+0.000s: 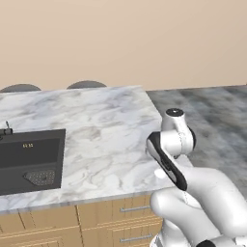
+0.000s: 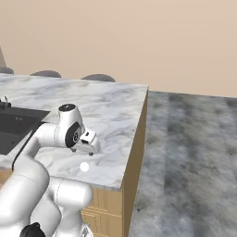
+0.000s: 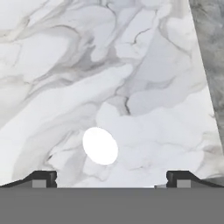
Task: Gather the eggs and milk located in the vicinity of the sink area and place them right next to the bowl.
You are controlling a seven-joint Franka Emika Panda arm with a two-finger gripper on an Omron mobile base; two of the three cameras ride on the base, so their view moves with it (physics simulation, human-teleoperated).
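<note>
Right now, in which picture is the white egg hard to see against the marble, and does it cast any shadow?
Hand view: the egg is a flat pure-white oval, sharp-edged, with no clear shadow on the marble counter. Right base view: the egg is a small bright dot that nearly melts into the pale stone. Left base view: it is mostly in view, just beside the arm. No blur or glare anywhere.

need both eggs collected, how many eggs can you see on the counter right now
1. A white egg lies on the marble counter near its front edge, below the open gripper. The arm may hide others.
</note>
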